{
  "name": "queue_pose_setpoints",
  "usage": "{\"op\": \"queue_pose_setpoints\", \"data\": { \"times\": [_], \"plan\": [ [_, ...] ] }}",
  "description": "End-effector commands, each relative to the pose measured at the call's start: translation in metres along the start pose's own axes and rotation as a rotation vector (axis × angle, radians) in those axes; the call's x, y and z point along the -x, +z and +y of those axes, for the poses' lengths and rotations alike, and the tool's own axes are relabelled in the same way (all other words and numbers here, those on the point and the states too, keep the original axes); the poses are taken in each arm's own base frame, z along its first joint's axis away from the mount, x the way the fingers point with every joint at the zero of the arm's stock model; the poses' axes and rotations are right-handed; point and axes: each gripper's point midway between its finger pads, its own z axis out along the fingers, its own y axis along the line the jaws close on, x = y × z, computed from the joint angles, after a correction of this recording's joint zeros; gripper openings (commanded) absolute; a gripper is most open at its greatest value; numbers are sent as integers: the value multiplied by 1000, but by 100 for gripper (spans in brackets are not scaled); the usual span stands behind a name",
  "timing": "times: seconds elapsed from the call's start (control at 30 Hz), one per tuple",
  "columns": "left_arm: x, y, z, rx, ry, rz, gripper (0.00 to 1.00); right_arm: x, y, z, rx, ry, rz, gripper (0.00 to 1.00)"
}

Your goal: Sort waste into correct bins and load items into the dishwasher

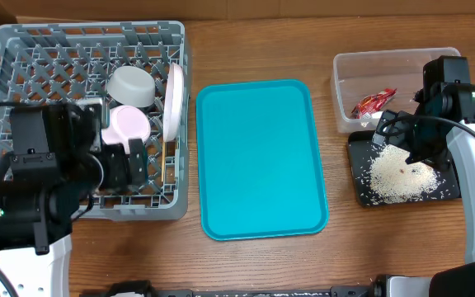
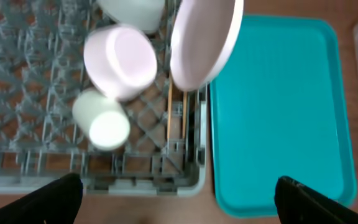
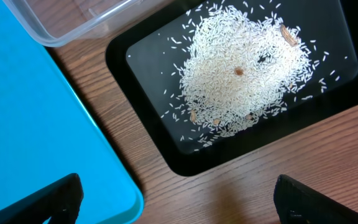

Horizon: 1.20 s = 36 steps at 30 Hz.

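My right claw (image 3: 178, 202) hangs wide and empty over the rice (image 3: 241, 81), kept in the black tray (image 3: 148, 68) at lower right, apart from the wrapper (image 1: 373, 101). My left claw (image 2: 179, 202), likewise wide and empty, overlooks the loaded rack (image 1: 7, 49).

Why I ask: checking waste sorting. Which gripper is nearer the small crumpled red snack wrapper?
Right. The right gripper hangs over the shallow black tray, next to the clear plastic tub holding the wrapper; the left gripper is across the table, over the grey lattice dish rack.
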Motion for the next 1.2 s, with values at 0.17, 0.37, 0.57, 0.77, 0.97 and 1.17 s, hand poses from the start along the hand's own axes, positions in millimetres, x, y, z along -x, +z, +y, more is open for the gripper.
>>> {"op": "queue_pose_setpoints", "data": {
  "times": [0.17,0.37,0.57,0.77,0.97,1.17],
  "plan": [
    [-13,5,1,-10,79,-264,100,4,-5,1,12,6,-22,100],
    [-36,30,6,-21,102,-443,100,4,-5,1,12,6,-22,100],
    [-55,51,6,-41,117,-658,100,4,-5,1,12,6,-22,100],
    [-63,61,13,-51,36,-871,100,4,-5,1,12,6,-22,100],
    [-58,65,19,-31,33,-1022,100,4,-5,1,12,6,-22,100],
    [-71,93,22,-21,54,-971,100,4,-5,1,12,6,-22,100]
  ]
}}
